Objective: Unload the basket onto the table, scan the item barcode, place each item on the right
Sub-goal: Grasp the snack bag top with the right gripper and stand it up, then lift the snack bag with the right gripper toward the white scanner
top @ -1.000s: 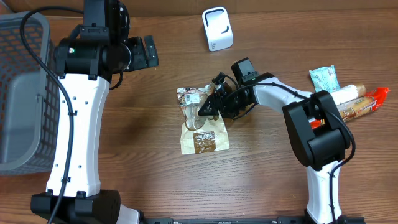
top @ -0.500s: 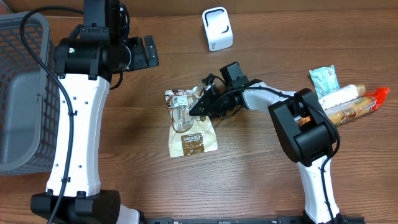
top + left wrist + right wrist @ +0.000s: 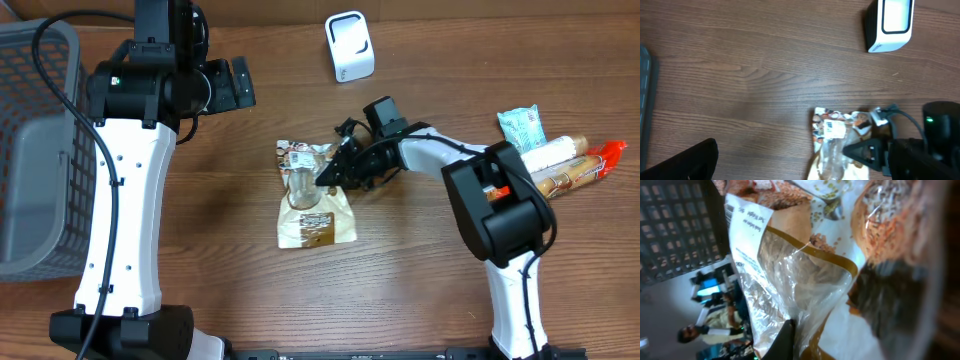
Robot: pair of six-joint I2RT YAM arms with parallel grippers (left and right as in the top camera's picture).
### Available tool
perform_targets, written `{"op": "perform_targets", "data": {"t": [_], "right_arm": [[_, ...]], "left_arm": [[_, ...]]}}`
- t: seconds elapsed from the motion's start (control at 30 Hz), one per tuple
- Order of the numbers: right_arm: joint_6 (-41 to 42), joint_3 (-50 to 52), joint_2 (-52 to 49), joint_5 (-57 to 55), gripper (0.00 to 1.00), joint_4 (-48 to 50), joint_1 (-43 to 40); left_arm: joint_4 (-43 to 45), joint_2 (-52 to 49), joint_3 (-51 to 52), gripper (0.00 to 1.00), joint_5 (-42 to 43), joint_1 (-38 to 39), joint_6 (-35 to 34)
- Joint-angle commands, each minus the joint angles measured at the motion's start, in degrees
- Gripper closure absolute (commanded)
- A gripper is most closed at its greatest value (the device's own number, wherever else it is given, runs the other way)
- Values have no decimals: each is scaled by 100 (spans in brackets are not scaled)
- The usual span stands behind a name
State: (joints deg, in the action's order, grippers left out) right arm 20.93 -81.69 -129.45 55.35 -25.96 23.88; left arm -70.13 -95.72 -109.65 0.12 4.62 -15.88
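A grey mesh basket [image 3: 30,150] is seen left on the wood-grain table [image 3: 420,290], with the left gripper [image 3: 232,85] spread wide. At centre, a crinkled brown-and-clear packet [image 3: 318,222] is pinched by the right gripper [image 3: 327,180], with a rounded white scanner [image 3: 350,45] behind

The snack bag [image 3: 314,196] is held up near the middle of the table [image 3: 420,290]. It is a brown pouch with a crinkled clear window and a white label at its far end. The right gripper [image 3: 323,181] pinches its right edge. The white barcode scanner [image 3: 350,46] stands upright by the far edge, well apart.
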Motion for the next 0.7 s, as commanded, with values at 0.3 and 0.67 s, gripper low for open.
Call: {"op": "perform_targets", "data": {"t": [0.3, 0.67], "right_arm": [[-1397, 94, 2761, -422, 96, -973, -551], [-1327, 94, 4146, -566, 96, -1414, -901]], "left_arm": [[7, 22, 26, 0, -70, 26, 111], [7, 22, 26, 0, -70, 26, 111]]}}
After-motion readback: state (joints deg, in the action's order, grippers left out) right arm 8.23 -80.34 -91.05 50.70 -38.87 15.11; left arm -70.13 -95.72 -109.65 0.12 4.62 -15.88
